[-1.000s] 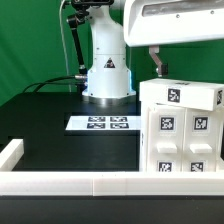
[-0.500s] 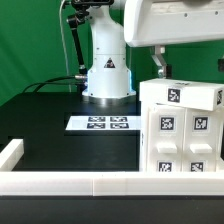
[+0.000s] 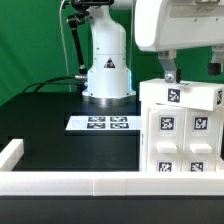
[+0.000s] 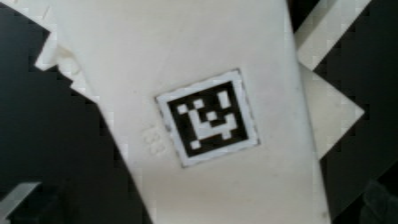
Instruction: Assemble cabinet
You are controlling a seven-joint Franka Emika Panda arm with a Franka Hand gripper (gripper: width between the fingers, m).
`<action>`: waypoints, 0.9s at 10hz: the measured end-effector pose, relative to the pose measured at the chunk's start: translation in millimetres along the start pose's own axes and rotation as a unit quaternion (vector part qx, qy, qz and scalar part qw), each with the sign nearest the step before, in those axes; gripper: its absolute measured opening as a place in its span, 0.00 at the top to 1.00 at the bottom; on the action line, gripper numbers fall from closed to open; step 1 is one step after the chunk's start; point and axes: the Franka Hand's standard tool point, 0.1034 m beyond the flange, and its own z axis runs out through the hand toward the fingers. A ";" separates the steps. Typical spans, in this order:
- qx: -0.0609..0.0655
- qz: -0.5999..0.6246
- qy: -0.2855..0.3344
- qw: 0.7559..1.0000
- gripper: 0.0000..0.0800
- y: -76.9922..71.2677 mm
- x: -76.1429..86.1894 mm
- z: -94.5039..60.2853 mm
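Observation:
The cabinet (image 3: 180, 125) is a large white box with several black-and-white tags, standing on the black table at the exterior view's right. My gripper (image 3: 190, 72) hangs just above its top panel, fingers spread wide, one finger (image 3: 168, 68) off the top's front long side and the other off its back long side. It holds nothing. The wrist view looks straight down on the cabinet's white top panel (image 4: 196, 60) and one tag (image 4: 214, 116), with black table showing on both sides.
The marker board (image 3: 100, 123) lies flat on the table in front of the robot base (image 3: 107, 75). A low white border rail (image 3: 80, 183) runs along the front edge and turns up at the exterior view's left (image 3: 10, 152).
The gripper has turned nearly in place and is still over the cabinet's top. The cabinet has not moved.

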 end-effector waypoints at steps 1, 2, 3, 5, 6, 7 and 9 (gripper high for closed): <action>-0.003 -0.044 -0.004 0.999 0.00 -0.7 -1.3 1.5; -0.004 -0.075 -0.003 0.997 0.00 -0.3 -1.4 2.1; -0.004 -0.074 -0.004 0.997 0.00 0.4 -2.4 3.1; -0.002 -0.070 -0.008 0.998 0.00 3.7 -6.4 8.0; 0.000 -0.068 -0.011 0.998 0.00 3.8 -10.2 11.7; -0.002 -0.067 -0.010 0.998 0.00 3.0 -13.4 16.8; 0.000 -0.065 -0.013 0.998 0.04 1.9 -16.1 19.9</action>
